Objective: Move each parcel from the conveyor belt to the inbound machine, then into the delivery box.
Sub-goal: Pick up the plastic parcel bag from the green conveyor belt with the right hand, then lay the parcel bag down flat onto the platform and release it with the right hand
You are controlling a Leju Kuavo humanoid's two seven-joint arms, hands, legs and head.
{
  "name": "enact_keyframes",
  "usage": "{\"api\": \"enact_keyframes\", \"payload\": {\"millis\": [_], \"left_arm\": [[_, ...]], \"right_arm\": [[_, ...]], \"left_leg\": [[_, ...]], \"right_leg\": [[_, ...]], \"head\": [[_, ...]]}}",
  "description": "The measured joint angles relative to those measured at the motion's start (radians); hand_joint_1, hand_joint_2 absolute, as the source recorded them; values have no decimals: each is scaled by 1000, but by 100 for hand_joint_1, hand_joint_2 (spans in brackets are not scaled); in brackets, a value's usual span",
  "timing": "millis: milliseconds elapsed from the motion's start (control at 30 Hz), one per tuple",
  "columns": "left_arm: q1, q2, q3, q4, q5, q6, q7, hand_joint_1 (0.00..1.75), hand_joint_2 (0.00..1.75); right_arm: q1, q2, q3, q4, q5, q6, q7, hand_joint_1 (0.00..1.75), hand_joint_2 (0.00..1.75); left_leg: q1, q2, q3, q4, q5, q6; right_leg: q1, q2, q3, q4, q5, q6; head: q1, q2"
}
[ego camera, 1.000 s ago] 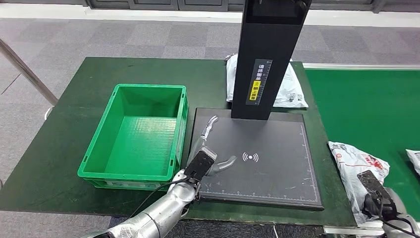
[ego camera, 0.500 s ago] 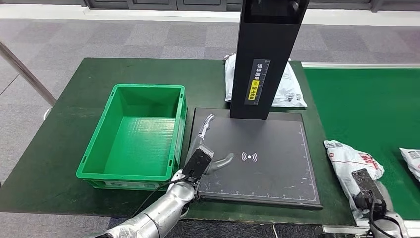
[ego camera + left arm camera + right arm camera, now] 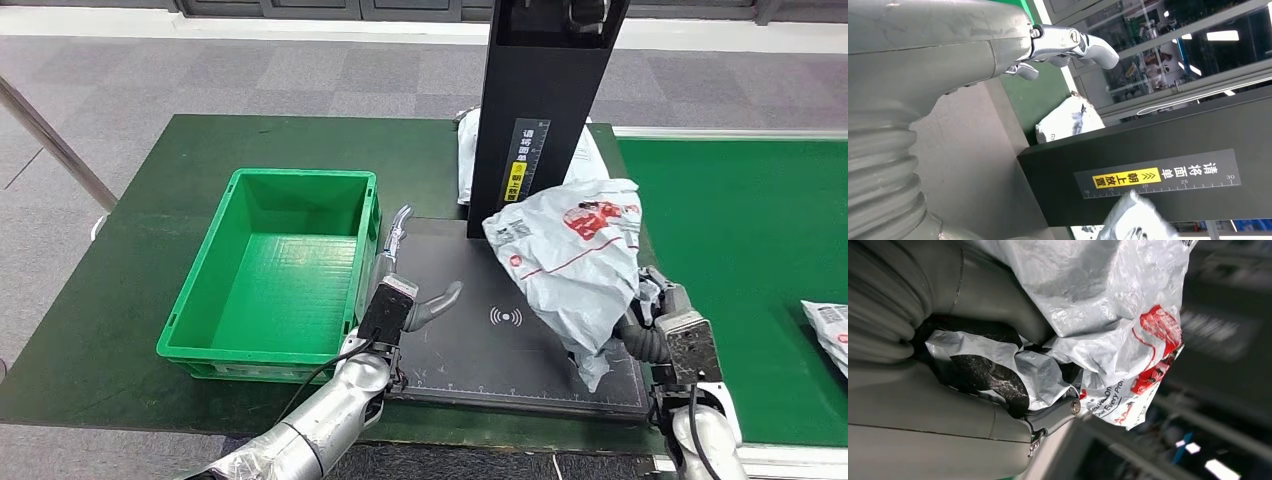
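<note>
From the head view, the right hand (image 3: 655, 310) clutched a parcel (image 3: 575, 250) aloft over the inbound machine (image 3: 520, 330); the left hand (image 3: 405, 290) hovered empty, fingers spread. At the right wrist the pinch looked shallow, perhaps; the slick bag might slip free.

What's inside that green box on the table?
Nothing that I can see: the green box shows only its bare ribbed floor. The strip just inside its near wall is hidden by the rim. The parcel is held by the right hand above the black scanner pad.
</note>
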Motion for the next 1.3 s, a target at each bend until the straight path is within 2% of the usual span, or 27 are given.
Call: {"api": "enact_keyframes", "payload": {"millis": [200, 433, 633, 667, 767, 800, 900, 1000, 1133, 1300], "left_arm": [[1, -2, 0, 0, 15, -1, 0, 0, 175], [7, -8, 0, -6, 24, -1, 0, 0, 175], [14, -10, 0, -11, 24, -1, 0, 0, 175], [15, -10, 0, -13, 24, -1, 0, 0, 175], [17, -10, 0, -19, 32, -5, 0, 0, 175], [17, -11, 0, -22, 40, -10, 0, 0, 175], [22, -12, 0, -35, 68, -22, 0, 0, 175], [32, -12, 1, -55, 88, -20, 0, 0, 175], [37, -12, 24, -77, 109, -6, 0, 0, 175], [27, -11, 51, -71, 86, 3, 0, 0, 175]], "right_arm": [[-16, 3, 100, -39, -39, 12, 1, 175, 175], [-59, 7, 215, 29, -25, 44, 77, 175, 175], [-75, 10, 252, 71, -24, 49, 87, 175, 175], [-79, 11, 256, 77, -24, 51, 89, 158, 175], [-110, 14, 272, 135, -22, 73, 121, 27, 175], [-129, 16, 282, 173, -18, 86, 138, 0, 175], [-187, 26, 322, 320, 11, 103, 165, 0, 175], [-235, 42, 360, 464, 41, 73, 150, 0, 175], [-308, 66, 384, 608, 15, 34, 110, 0, 175], [-345, 75, 384, 686, -47, 1, 12, 0, 175]], "left_leg": [[0, 0, 0, 0, 0, 0], [0, -1, 0, 0, 0, 0], [0, -2, -1, 0, 0, 0], [0, -2, -1, 0, 0, 0], [0, -1, -1, 0, 0, 0], [0, -1, -1, 0, 0, 0], [0, -2, -1, 0, 0, 0], [0, -2, -1, 0, 1, 0], [0, -2, 0, 0, 1, 0], [0, -3, 0, 0, 1, 0]], "right_leg": [[0, 0, 0, 0, 0, 0], [0, -1, 0, 0, 0, 0], [0, -1, 0, 0, 0, 0], [0, -1, -1, 0, 0, 0], [0, -1, -1, 0, 0, 0], [0, -1, -1, 0, 0, 0], [0, -2, 0, 0, 0, 0], [0, -2, 0, 0, 0, 0], [0, -1, 0, 0, 0, 0], [0, -2, 0, 0, 0, 0]], "head": [[0, 0], [0, 0], [0, 0], [0, 0], [0, 0], [0, 0], [0, 0], [0, 0], [0, 0], [0, 0]]}}
